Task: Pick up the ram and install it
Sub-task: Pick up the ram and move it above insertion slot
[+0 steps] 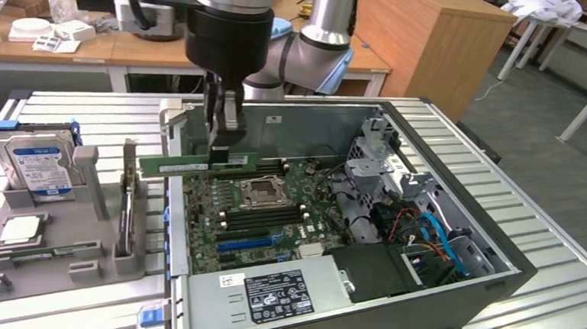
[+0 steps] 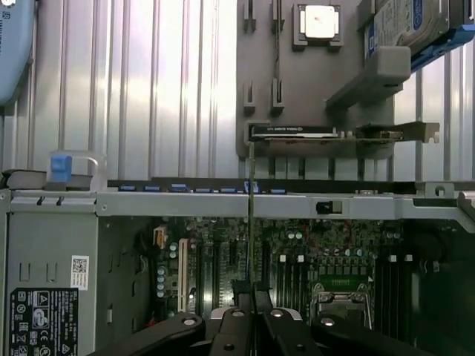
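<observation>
The ram [image 1: 196, 164] is a long green stick held level above the open computer case's motherboard [image 1: 266, 220], near the case wall on the exterior view's left. My gripper [image 1: 225, 140] is shut on its right part and hangs straight down from the arm. In the wrist view the ram [image 2: 251, 215] appears edge-on as a thin line running out from between my fingertips [image 2: 252, 322], over the black memory slots [image 2: 223, 259]. The stick is still clear of the board.
A grey holder tray [image 1: 54, 252] on the exterior view's left carries a blue-labelled hard drive [image 1: 39, 166], a square silver processor chip [image 1: 20, 231] and an upright card [image 1: 130, 209]. Inside the case are the processor socket [image 1: 264, 189], the power supply [image 1: 271, 294] and cables [image 1: 431, 232].
</observation>
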`<state>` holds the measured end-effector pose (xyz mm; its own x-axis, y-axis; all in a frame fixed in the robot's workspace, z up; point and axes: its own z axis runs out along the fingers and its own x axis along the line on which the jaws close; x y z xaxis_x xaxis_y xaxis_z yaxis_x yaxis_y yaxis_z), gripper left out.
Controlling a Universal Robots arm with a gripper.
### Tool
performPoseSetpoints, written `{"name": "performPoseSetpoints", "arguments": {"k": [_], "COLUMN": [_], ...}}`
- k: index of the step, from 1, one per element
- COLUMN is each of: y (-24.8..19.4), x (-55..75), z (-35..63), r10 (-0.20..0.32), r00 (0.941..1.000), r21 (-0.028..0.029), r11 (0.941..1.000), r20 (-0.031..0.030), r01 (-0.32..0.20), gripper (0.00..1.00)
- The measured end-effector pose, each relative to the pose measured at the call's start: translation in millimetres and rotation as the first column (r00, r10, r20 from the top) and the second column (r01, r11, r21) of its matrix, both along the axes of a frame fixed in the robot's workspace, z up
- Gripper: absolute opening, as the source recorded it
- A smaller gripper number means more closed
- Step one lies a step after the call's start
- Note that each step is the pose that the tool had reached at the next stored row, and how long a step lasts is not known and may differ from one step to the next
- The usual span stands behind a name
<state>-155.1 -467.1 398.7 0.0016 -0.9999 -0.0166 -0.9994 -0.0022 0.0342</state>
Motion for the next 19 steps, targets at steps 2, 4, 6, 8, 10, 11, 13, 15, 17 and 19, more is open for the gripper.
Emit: {"name": "performPoseSetpoints", "arguments": {"k": [2,4,6,8,10,11,13,15,17,19], "y": [-0.2,-0.9,-1.1,-1.3,-1.4,-1.4,-1.5,-1.7,-1.7,-1.7], "x": [4.4,26.3,33.8,38.1,42.2,44.3,48.5,52.7,56.7,60.4], "z": [0.0,-0.1,0.0,0.0,0.0,0.0,0.0,0.0,0.0,0.0], "r10": [0.0,0.0,0.0,0.0,0.0,0.0,0.0,0.0,0.0,0.0], "r00": [1.0,1.0,1.0,1.0,1.0,1.0,1.0,1.0,1.0,1.0], "r21": [0.0,0.0001,0.0001,0.0,0.0001,0.0001,0.0001,0.0001,0.0,0.0], "r11": [1.0,1.0,1.0,1.0,1.0,1.0,1.0,1.0,1.0,1.0], "r20": [0.0,0.0001,0.0,0.0,0.0001,0.0,0.0,0.0,0.0,0.0], "r01": [0.0,0.0,0.0,0.0,0.0,0.0,0.0,0.0,0.0,0.0], "gripper": [0.12,0.12,0.12,0.12,0.12,0.12,0.12,0.12,0.12,0.12]}}
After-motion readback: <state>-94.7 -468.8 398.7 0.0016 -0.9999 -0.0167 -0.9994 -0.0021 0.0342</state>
